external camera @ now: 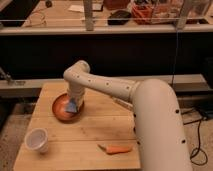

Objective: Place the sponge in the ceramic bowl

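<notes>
Item: light wooden slatted table (90, 130), seen from above and in front, with four loose objects and one robot arm recorded on or over it. A shallow round orange-red ceramic bowl (59, 111) with a darker rim is set on the left half of the table, towards the back edge. A thick white jointed robot arm (107, 87) is extended from the lower right across the table and bent downwards at its far end, so that the white two-finger gripper (75, 104) is placed over the right inner part of the bowl. The gripper is closed, and a small flat blue rectangular sponge (72, 106) is clamped at its tip. The sponge is held tilted, within the outline of the bowl; whether its lower corner is touching the bowl's floor cannot be told. A small white plastic cup (37, 140) is stood upright near the front left corner, well apart from the bowl. A slim orange carrot-shaped piece (118, 149) is laid flat near the front edge, just beside the arm's wide base segment.
</notes>
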Available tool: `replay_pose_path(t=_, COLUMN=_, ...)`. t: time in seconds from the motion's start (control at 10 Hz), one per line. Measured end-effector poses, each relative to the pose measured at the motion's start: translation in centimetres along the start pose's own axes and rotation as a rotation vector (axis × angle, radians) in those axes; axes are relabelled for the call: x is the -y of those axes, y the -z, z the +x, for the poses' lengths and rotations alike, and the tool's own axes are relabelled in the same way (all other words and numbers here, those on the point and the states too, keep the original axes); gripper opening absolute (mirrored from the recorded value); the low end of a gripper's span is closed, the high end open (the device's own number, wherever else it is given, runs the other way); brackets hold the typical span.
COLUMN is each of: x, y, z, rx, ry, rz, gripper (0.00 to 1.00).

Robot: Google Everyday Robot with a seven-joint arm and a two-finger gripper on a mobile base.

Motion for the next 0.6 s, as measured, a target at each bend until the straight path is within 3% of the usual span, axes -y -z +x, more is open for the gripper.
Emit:
replay_pose_path(t=0.4, x=0.4, y=-0.34, z=0.15, rx=-0.005, ry=0.005, rz=0.008, gripper=0.0)
replay_pose_path(t=0.5, x=0.4, y=-0.46, z=0.22, rx=-0.005, ry=0.005, rz=0.008, gripper=0.02)
replay_pose_path(t=0.6, x=0.53, y=-0.46, z=0.32, rx=-0.007, ry=0.006, rz=0.011, gripper=0.12)
